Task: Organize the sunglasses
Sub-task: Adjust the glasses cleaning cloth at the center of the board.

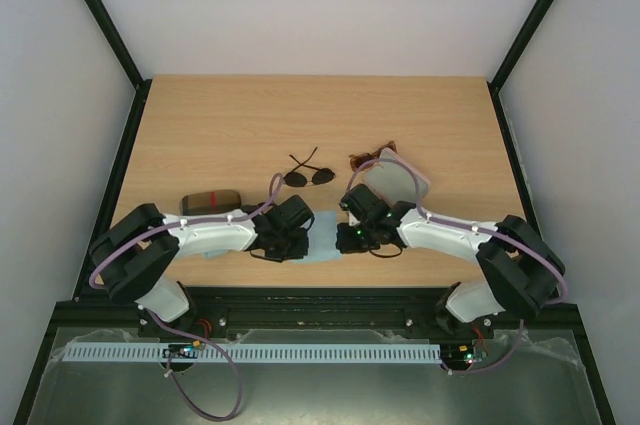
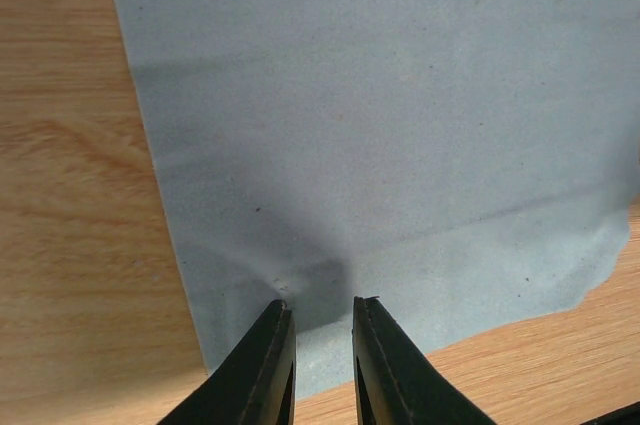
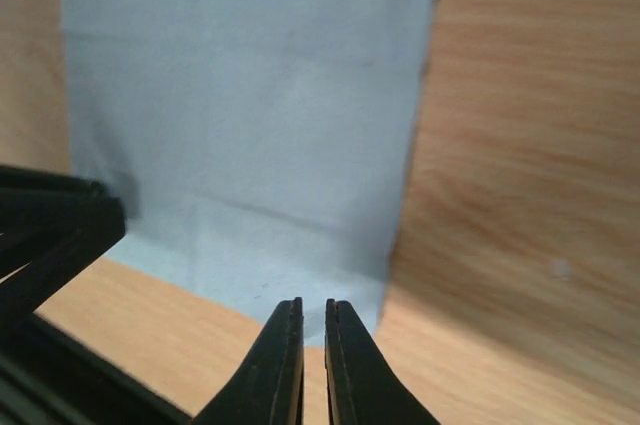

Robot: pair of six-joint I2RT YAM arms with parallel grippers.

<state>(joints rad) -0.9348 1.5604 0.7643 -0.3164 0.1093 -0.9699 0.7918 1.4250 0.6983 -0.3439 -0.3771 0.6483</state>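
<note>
The black wire-framed aviator sunglasses lie on the table's middle. The reddish-brown sunglasses lie just behind the flat pink case, partly hidden by it. Neither pair shows in the wrist views. My left gripper is narrowly open, its tips down on a light blue cloth that puckers there. My right gripper is shut to a thin slit at the cloth's near edge. It holds nothing that I can see.
The brown oblong case with a red stripe lies at the left, beside the left arm. The left gripper's black body shows at the left of the right wrist view. Black rails border the table's sides.
</note>
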